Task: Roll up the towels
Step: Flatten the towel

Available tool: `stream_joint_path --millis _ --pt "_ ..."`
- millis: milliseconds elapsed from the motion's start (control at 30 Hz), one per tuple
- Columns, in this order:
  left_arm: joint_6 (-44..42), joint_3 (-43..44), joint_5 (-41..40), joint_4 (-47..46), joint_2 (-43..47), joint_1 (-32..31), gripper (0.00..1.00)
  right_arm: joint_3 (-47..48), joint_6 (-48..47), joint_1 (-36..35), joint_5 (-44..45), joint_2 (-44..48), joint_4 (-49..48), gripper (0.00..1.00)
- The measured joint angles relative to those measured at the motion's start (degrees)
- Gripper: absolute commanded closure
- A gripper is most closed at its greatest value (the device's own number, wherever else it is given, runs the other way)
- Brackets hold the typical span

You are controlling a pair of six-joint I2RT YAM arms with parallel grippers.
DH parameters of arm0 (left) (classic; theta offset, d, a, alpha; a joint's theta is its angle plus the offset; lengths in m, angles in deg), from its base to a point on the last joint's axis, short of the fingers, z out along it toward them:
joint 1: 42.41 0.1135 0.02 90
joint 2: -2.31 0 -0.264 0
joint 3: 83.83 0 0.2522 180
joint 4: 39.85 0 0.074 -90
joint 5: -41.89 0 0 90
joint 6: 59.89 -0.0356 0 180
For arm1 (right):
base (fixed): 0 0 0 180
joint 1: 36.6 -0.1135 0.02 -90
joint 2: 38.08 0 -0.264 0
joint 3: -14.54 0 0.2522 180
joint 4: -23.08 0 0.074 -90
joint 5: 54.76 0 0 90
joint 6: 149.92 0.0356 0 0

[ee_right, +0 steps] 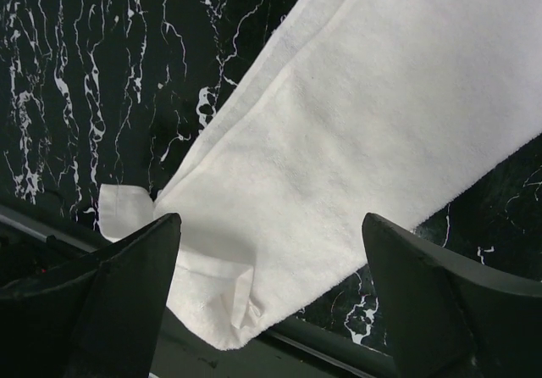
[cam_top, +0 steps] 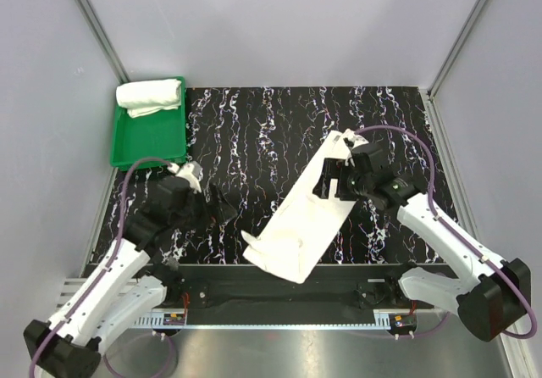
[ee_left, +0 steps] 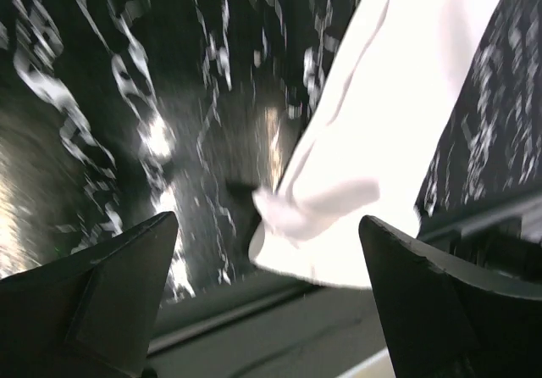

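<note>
One white towel (cam_top: 306, 215) lies unrolled and slanted on the black marble table, its near end folded over at the table's front edge. It also shows in the left wrist view (ee_left: 381, 141) and the right wrist view (ee_right: 356, 141). A second white towel (cam_top: 151, 97) lies rolled at the far end of the green tray (cam_top: 151, 145). My left gripper (cam_top: 222, 207) is open and empty, left of the flat towel's near end. My right gripper (cam_top: 332, 181) is open and empty above the flat towel's far half.
The green tray stands at the back left of the table. Grey walls enclose the back and both sides. A dark rail (cam_top: 279, 291) runs along the table's front edge between the arm bases.
</note>
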Motion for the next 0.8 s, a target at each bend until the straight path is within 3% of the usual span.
stream_joint_path --millis 167,333,800 --pt "8.7 -8.9 -1.8 -2.1 -2.9 -9.8 0.12 -3.0 1.2 -0.5 0.0 0.0 -0.4 0.05" --pt "14.8 -11.4 -4.5 -4.6 -8.9 -17.6 0.14 -4.3 1.8 -0.5 0.0 0.2 -0.4 0.05" --pt "20.9 -11.9 -13.3 -13.4 -12.7 -18.8 0.27 -6.4 2.0 -0.5 0.0 1.5 -0.6 0.05"
